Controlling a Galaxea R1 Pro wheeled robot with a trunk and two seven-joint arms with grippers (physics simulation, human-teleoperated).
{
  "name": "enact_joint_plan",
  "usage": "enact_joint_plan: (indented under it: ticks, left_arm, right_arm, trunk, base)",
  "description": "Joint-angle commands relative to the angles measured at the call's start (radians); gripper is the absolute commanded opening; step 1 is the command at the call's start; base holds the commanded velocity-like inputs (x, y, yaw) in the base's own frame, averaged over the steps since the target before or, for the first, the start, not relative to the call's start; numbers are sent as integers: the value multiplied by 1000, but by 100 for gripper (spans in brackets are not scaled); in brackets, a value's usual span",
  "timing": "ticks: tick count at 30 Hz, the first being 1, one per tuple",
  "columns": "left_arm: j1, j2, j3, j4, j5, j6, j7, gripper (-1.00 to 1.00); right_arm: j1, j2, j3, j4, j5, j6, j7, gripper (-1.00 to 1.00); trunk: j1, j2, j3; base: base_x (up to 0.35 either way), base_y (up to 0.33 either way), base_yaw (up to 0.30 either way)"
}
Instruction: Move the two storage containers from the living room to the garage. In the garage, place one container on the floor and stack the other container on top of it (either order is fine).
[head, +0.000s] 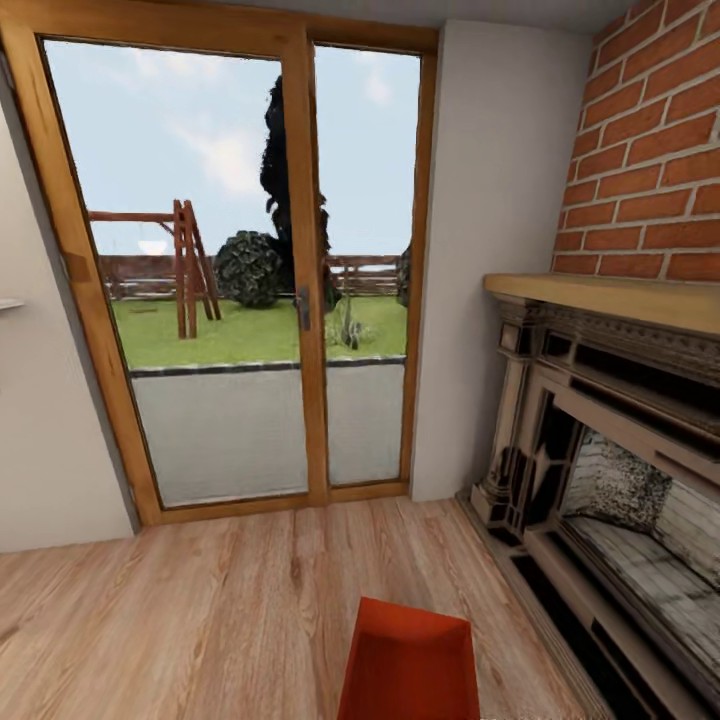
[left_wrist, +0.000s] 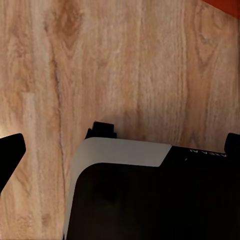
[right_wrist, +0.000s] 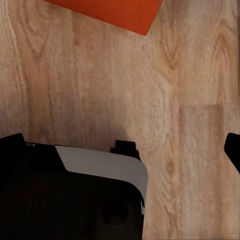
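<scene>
One orange-red storage container (head: 408, 662) sits on the light wood-plank floor (head: 200, 610) of the living room, at the head view's bottom middle, cut off by the frame edge. Its corner appears in the left wrist view (left_wrist: 226, 6), and a larger part of it in the right wrist view (right_wrist: 111, 11). My left gripper (left_wrist: 120, 145) hangs over the planks, open, with one dark fingertip (left_wrist: 10, 150) at each side of the picture and nothing between them. My right gripper (right_wrist: 125, 145) is likewise open and holds nothing.
Wood-framed glass doors (head: 300, 300) face me, with a lawn and a swing frame beyond. An ornate fireplace (head: 610, 480) under red brick (head: 650, 150) fills the right side. My own black and white base (left_wrist: 150, 195) lies under both wrists. Open plank floor lies between me and the doors.
</scene>
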Motion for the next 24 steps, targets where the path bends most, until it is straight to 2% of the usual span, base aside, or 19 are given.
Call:
enact_joint_plan:
  ticks: [1, 24]
  left_arm:
    - [0, 0, -2, 0, 9, 0, -5, 100]
    - [-1, 0, -2, 0, 10, 0, -4, 100]
  right_arm:
    - [-1, 1, 9, 3, -10, -5, 3, 100]
    - [-2, 1, 8, 3, -10, -4, 3, 100]
  trunk:
    - [0, -1, -1]
    - [0, -1, 9]
  base:
    - [0, 0, -231]
    - [0, 0, -225]
